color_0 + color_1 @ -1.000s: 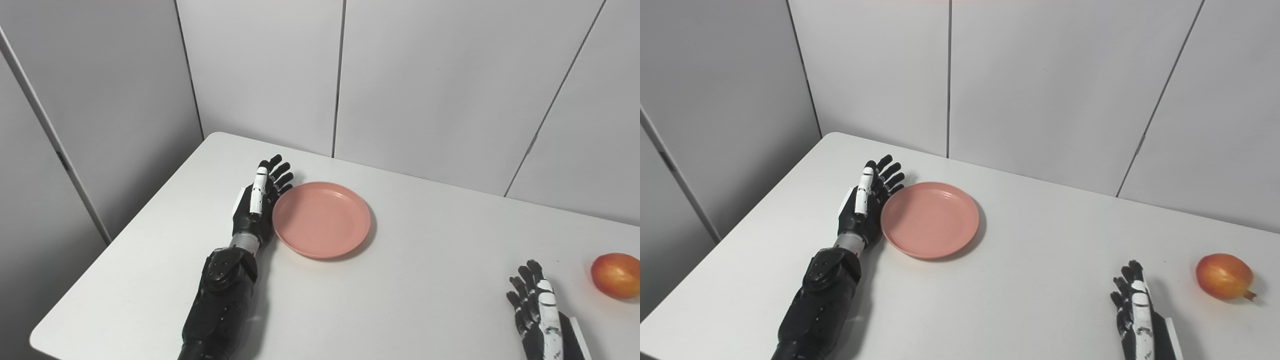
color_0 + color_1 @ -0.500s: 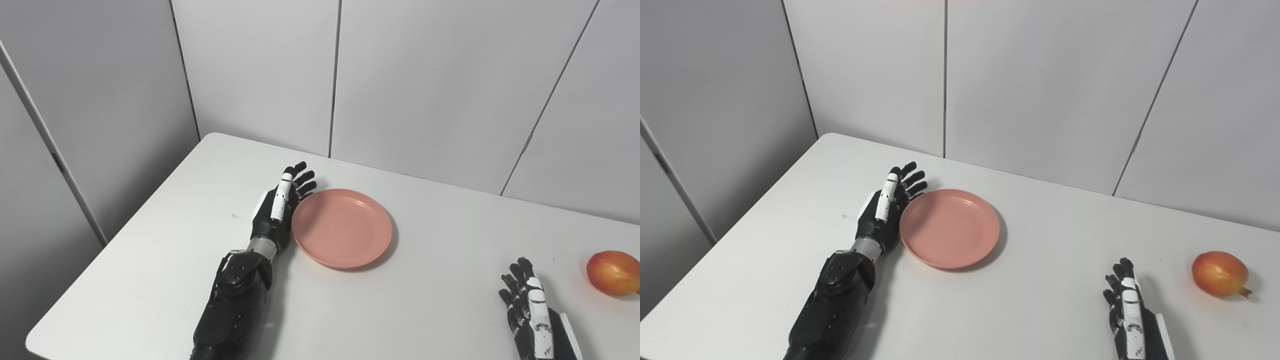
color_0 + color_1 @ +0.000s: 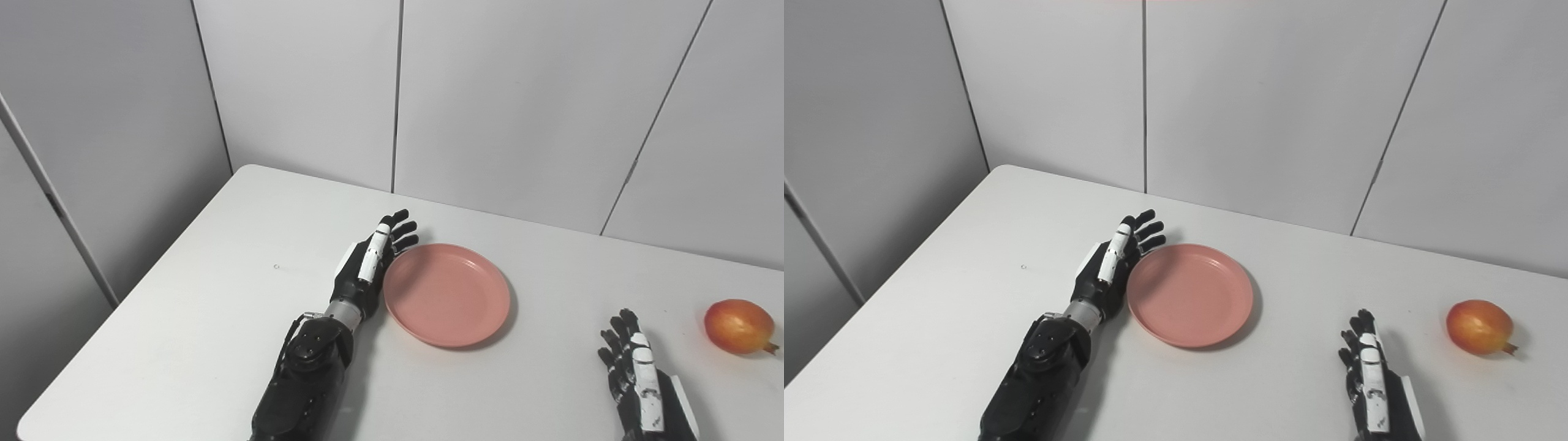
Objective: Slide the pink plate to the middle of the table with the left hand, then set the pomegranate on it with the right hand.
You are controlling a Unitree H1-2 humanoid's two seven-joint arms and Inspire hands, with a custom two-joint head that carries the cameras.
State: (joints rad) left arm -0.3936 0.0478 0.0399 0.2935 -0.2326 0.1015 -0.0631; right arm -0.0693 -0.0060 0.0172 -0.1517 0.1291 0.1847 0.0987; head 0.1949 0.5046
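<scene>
The pink plate (image 3: 447, 294) lies empty on the white table (image 3: 202, 318), left of the table's middle. My left hand (image 3: 367, 269) is open and stands on its edge, palm pressed against the plate's left rim, fingers pointing to the far side. The red-yellow pomegranate (image 3: 738, 326) sits on the table at the far right. My right hand (image 3: 637, 373) rests open near the front edge, left of the pomegranate and apart from it, holding nothing.
Grey wall panels (image 3: 514, 104) stand close behind the table's far edge. The table's left edge (image 3: 128, 306) runs diagonally toward the near corner. A tiny speck (image 3: 276, 266) marks the tabletop left of my left arm.
My left hand has pushed the pink plate to the right across the table. The camera has also turned a little to the right. The right hand and the pomegranate have stayed put.
</scene>
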